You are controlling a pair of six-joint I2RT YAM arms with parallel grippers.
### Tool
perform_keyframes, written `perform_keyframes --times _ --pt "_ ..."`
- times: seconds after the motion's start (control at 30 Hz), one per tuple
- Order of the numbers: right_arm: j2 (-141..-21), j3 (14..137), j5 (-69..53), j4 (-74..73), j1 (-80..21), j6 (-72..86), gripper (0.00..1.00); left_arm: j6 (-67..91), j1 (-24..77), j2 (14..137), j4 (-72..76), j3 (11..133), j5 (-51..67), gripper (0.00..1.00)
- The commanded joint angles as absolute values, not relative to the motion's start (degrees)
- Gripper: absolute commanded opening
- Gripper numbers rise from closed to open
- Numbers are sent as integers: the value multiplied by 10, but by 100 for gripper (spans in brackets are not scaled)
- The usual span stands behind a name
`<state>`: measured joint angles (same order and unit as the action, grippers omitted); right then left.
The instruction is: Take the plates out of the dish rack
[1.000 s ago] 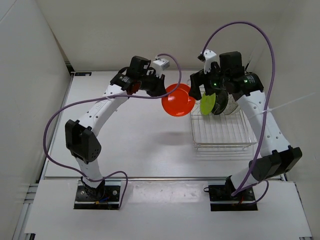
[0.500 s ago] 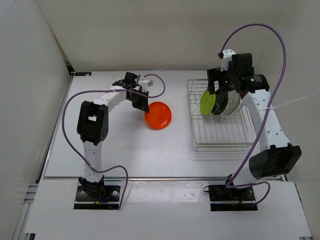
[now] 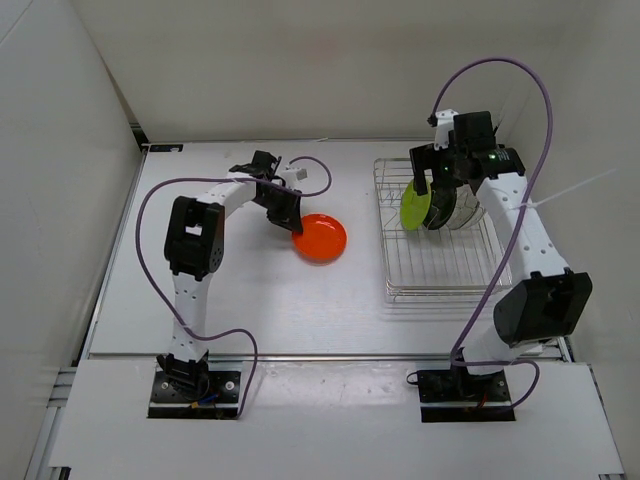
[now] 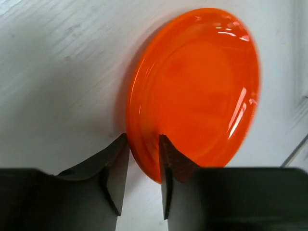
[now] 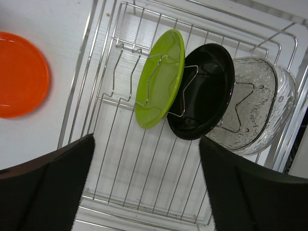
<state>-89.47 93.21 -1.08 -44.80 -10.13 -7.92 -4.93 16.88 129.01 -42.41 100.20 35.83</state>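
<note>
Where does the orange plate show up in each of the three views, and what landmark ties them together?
Top external: orange plate near the centre, left of the dish rack.
Left wrist: fills the upper middle, near rim between the left fingers.
Right wrist: cut off at the left edge.
Shared landmark: the dish rack, right of the plate in the top and right wrist views.
</note>
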Motion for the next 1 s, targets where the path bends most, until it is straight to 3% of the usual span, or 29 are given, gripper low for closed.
perform_keyframes --times 0.0,0.03,0.07,0.13,0.17,0.23,0.37,0.4,0.57,0.63,0.73,0.83,0.9,0.97 --pt "-926 948 14 -429 -99 -97 88 -57 157 1286 -422 1013 341 43" --pt "-932 948 14 -429 -99 -97 88 -57 157 1286 -422 1013 335 46" --pt "-939 954 14 -429 -99 -97 78 -57 157 1286 -422 1021 325 51" --pt "-955 961 19 -429 -99 -97 70 -57 152 1286 -422 1027 319 57" --pt "-961 969 25 -429 -99 -102 70 -57 152 1279 -422 1027 319 59" --pt "-980 976 41 -429 -99 -108 70 -57 147 1259 -422 1020 305 75" --pt "-1010 987 69 -424 -99 -120 70 -57 134 1193 -422 996 300 79" --pt "-1021 987 75 -424 -99 -126 70 -57 128 1177 -422 996 284 97" --pt "-1044 992 95 -413 -99 -126 52 -84 115 1092 -431 976 240 100" --pt "-1060 992 95 -413 -99 -126 50 -84 101 1070 -437 982 232 100" --pt "-1073 992 106 -413 -105 -126 35 -84 101 1039 -445 982 208 100" --pt "-1078 992 106 -413 -105 -126 30 -84 101 1010 -445 968 196 100" --pt "-1084 992 112 -413 -110 -120 17 -84 101 998 -445 962 191 100" --pt "-1084 992 118 -413 -110 -120 11 -84 101 984 -445 955 178 100"
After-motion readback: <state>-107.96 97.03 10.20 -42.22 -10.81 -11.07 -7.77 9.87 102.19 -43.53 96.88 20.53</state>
